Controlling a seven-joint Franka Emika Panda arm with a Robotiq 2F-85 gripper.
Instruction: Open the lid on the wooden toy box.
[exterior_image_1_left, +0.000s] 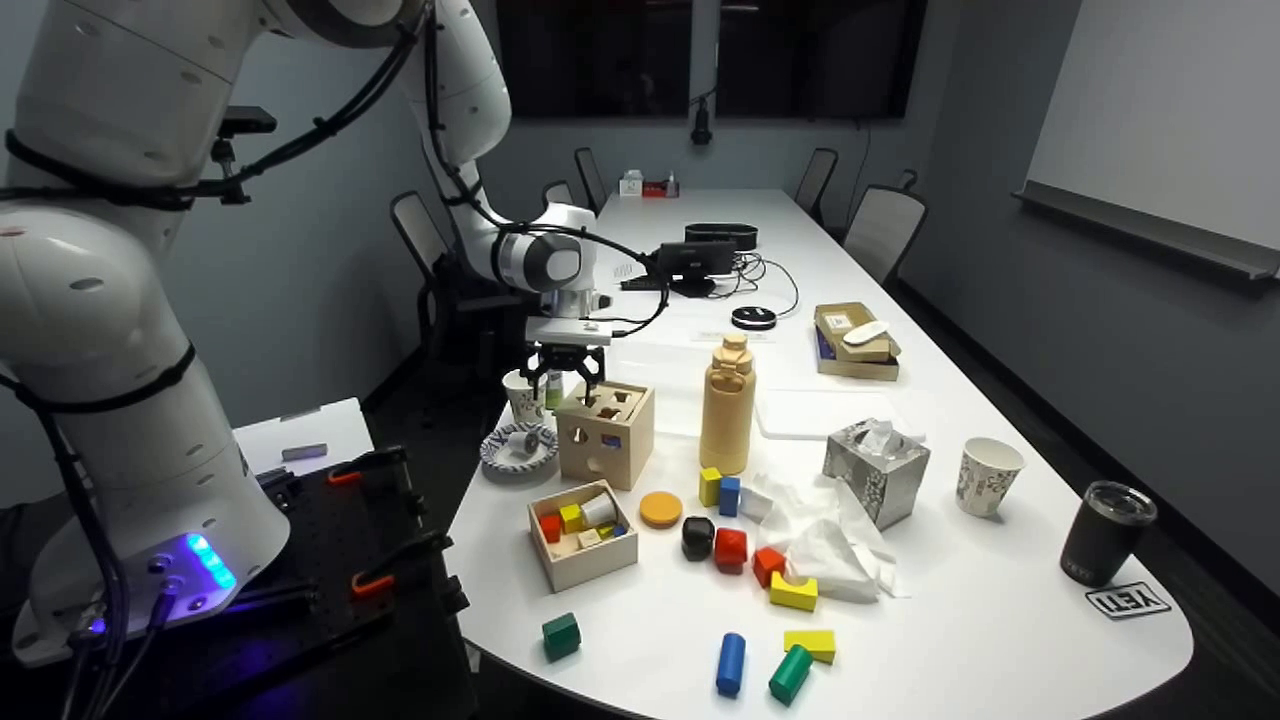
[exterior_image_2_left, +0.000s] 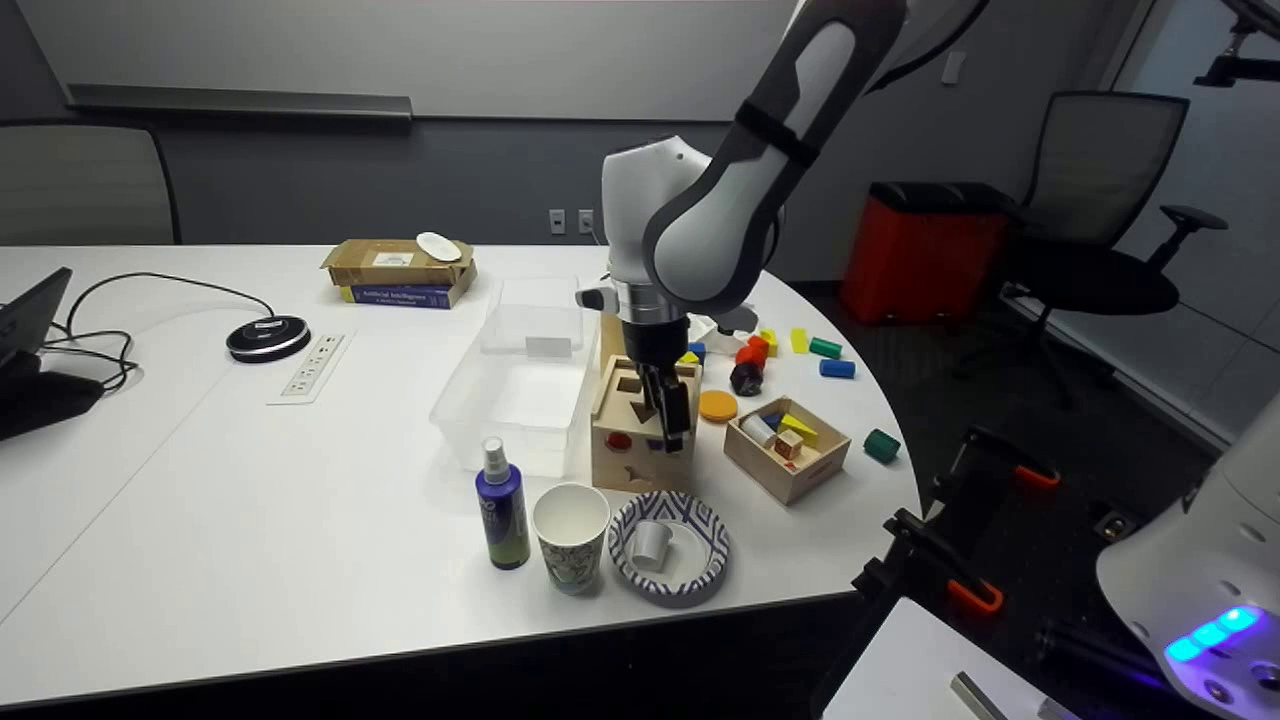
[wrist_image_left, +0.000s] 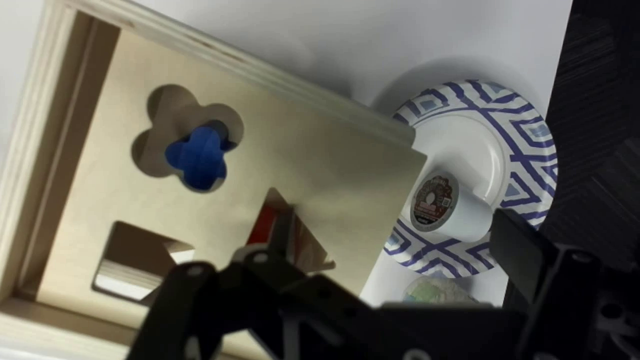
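Note:
The wooden toy box (exterior_image_1_left: 630, 452) stands on the table in both exterior views (exterior_image_2_left: 608, 470). Its lid (wrist_image_left: 345, 165) is a light panel with flower, square and triangular holes. In the wrist view there is a gap between the lid and the box rim (wrist_image_left: 25, 160) at the left, and the lid's right end juts past the side rail. My gripper (wrist_image_left: 395, 220) is open above the box; it shows in both exterior views (exterior_image_1_left: 563, 392) (exterior_image_2_left: 672, 425). One fingertip is at the triangular hole, seemingly in it; its depth is unclear. The other is outside the lid, over the plate side.
A patterned plate (exterior_image_2_left: 625, 520) with a small pod (wrist_image_left: 465, 215), a paper cup (exterior_image_2_left: 572, 530) and a spray bottle (exterior_image_2_left: 502, 510) stand close beside the box. A block tray (exterior_image_1_left: 590, 570), a tan bottle (exterior_image_1_left: 727, 410) and a clear bin (exterior_image_2_left: 450, 420) are also near.

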